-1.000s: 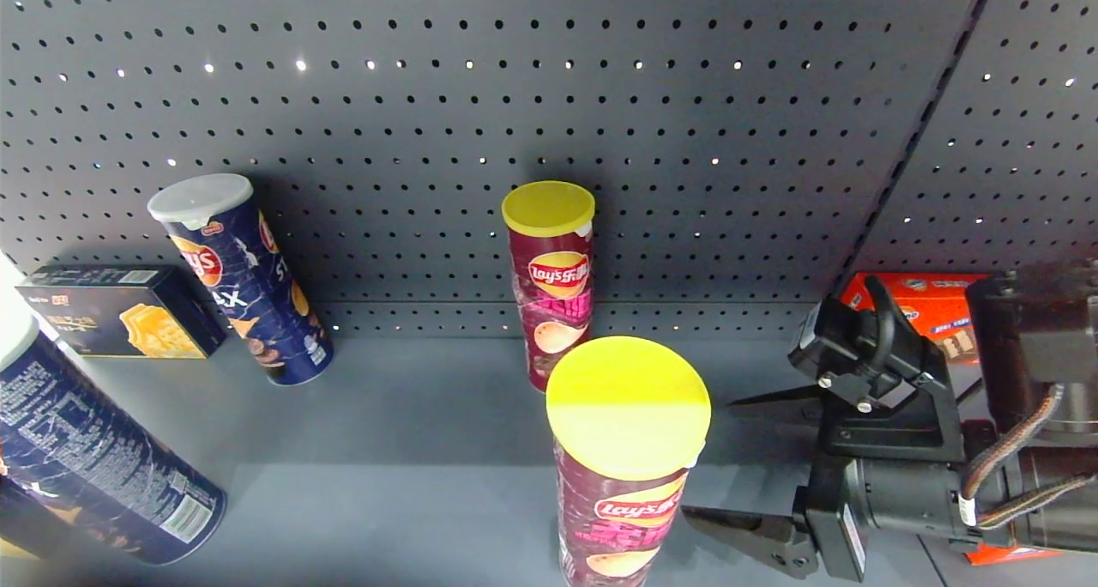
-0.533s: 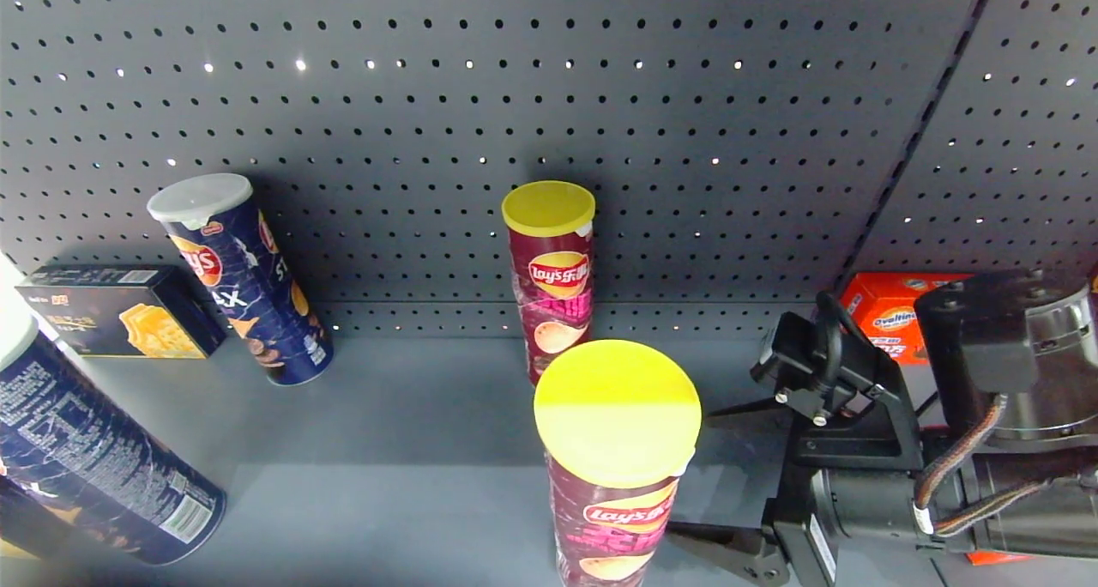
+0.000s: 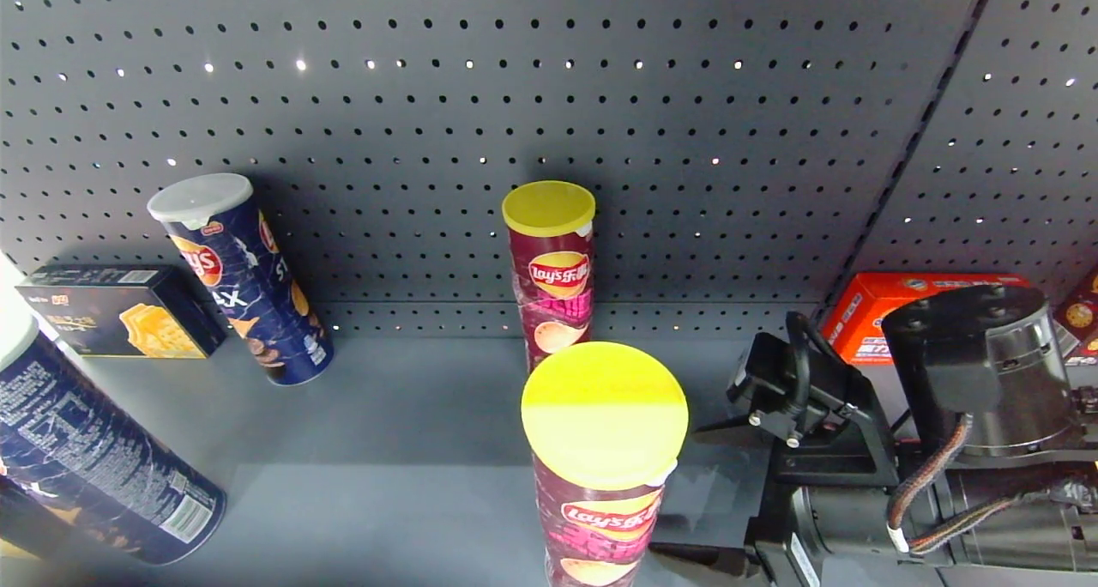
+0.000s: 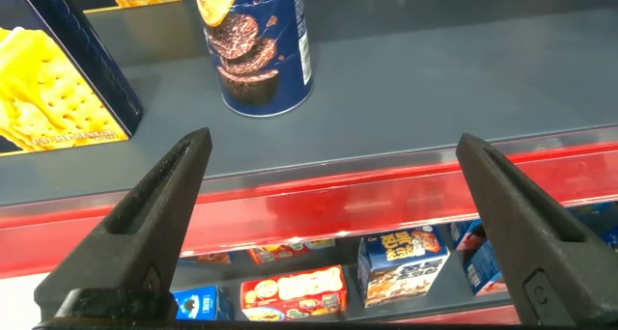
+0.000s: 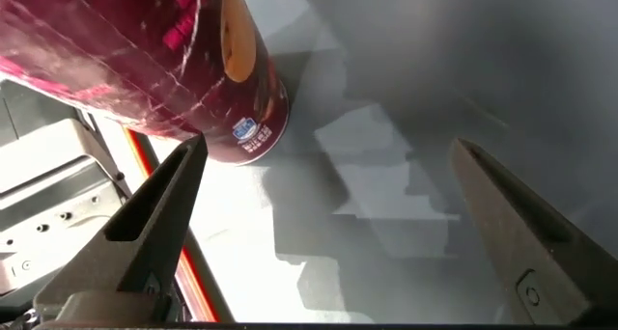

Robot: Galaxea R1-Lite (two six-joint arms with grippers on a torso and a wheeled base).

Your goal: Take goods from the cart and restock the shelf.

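Observation:
A maroon chip can (image 3: 600, 484) with a yellow lid stands upright near the shelf's front. A second maroon can (image 3: 553, 269) stands behind it by the pegboard. My right gripper (image 3: 695, 488) is just right of the near can, open, its fingers pointing toward it. In the right wrist view the can's base (image 5: 232, 108) sits beside one finger (image 5: 154, 224), outside the empty gap of the right gripper (image 5: 328, 149). My left gripper (image 4: 333, 147) is open and empty before the shelf's red front edge (image 4: 319, 200), facing a blue can (image 4: 256, 50).
An upright blue can (image 3: 244, 278), a dark cracker box (image 3: 120, 312) and another upright blue can (image 3: 94, 467) occupy the shelf's left. Orange boxes (image 3: 892, 312) sit at the right. Bare shelf floor (image 3: 412, 432) lies between the cans. Small packs (image 4: 299, 291) fill the lower shelf.
My right arm has moved left and toward the shelf's front. The near maroon can has shifted slightly left alongside it. The fingers stay open.

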